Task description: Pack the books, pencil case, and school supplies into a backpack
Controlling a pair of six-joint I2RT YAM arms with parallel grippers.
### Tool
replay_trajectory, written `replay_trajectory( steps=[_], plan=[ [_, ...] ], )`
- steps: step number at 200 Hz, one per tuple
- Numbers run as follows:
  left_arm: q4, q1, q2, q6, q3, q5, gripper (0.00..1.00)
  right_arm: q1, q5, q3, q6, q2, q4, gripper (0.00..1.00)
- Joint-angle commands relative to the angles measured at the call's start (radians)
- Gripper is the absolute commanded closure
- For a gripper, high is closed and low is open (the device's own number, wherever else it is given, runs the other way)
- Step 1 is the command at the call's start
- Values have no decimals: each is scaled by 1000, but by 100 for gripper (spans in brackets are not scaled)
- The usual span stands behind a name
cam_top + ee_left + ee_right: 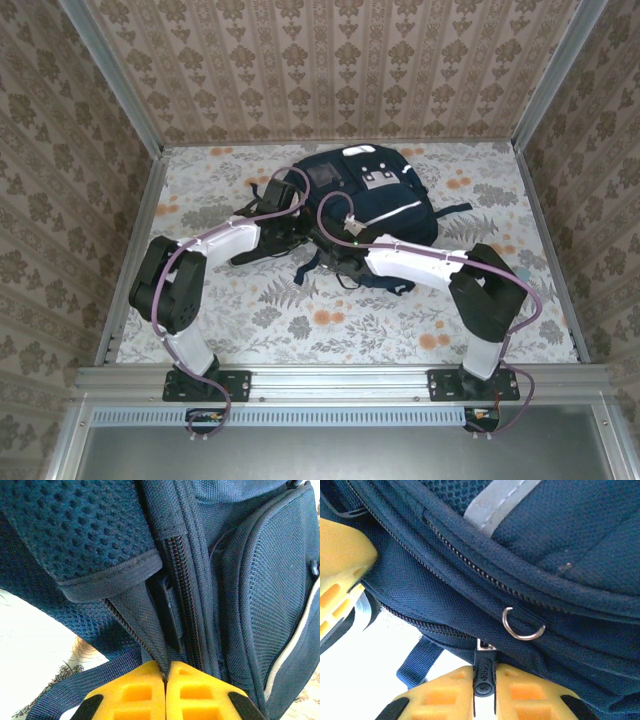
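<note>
Right tool [484, 677] pinches the zip pull [484, 666]; left tool [165, 672] clamps backpack [385, 210] fabric beside the zip, likely bracing it for pulling. Backpack lies on the bench [300, 320], centre-far, both arms reaching onto it.

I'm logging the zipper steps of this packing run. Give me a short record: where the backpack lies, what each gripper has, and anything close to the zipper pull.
backpack: navy, lying on the floral table, both arms reaching to its near side
left gripper: shut on a fabric tab beside a zipper
right gripper: shut on the black zipper pull
near the pull: an open metal ring on the fabric just above it
zipper open or closed: cannot tell
</note>
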Motion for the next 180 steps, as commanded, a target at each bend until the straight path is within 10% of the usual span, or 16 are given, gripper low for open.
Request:
replay_trajectory(
  steps=[1,80,135,180],
  plan=[
    [18,-2,-44,33,55,24,94,-3,76,-20,1,-48,-76,88],
    [2,8,-45,46,47,14,95,-13,-2,-72,-98,-99,-11,98],
    [6,8,-52,54,57,42,95,-18,-147,-33,-115,-96,75,55],
    [7,8,-61,61,50,68,95,-54,-173,-6,-14,-50,85,54]
  ],
)
